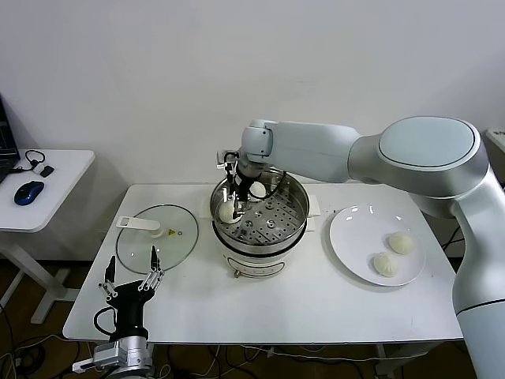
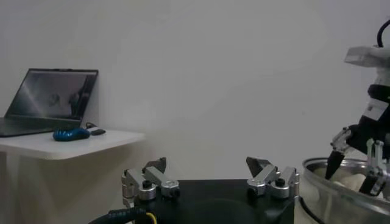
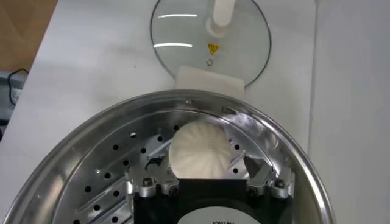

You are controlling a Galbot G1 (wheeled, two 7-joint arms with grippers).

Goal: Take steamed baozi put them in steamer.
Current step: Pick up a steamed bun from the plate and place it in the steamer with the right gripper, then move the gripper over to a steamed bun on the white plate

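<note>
The steamer (image 1: 296,199), a shiny steel pot with a perforated tray, stands mid-table. My right gripper (image 1: 235,204) reaches down inside it at the left wall. One cream-white baozi (image 3: 200,152) lies on the tray between its spread fingers (image 3: 263,178), and the gripper (image 3: 198,159) is open around it. The same baozi (image 1: 227,213) shows white in the head view, with a pale round shape (image 1: 258,189) behind the gripper. Two more baozi (image 1: 402,242) (image 1: 386,264) rest on the white plate (image 1: 351,237). My left gripper (image 1: 130,278) waits open at the table's front left.
The glass lid (image 1: 170,237) with a white handle lies flat to the left of the steamer, also in the right wrist view as the lid (image 3: 183,55). A side table with a blue mouse (image 1: 29,192) stands far left. The steamer rim (image 2: 323,176) shows beside my left gripper (image 2: 206,164).
</note>
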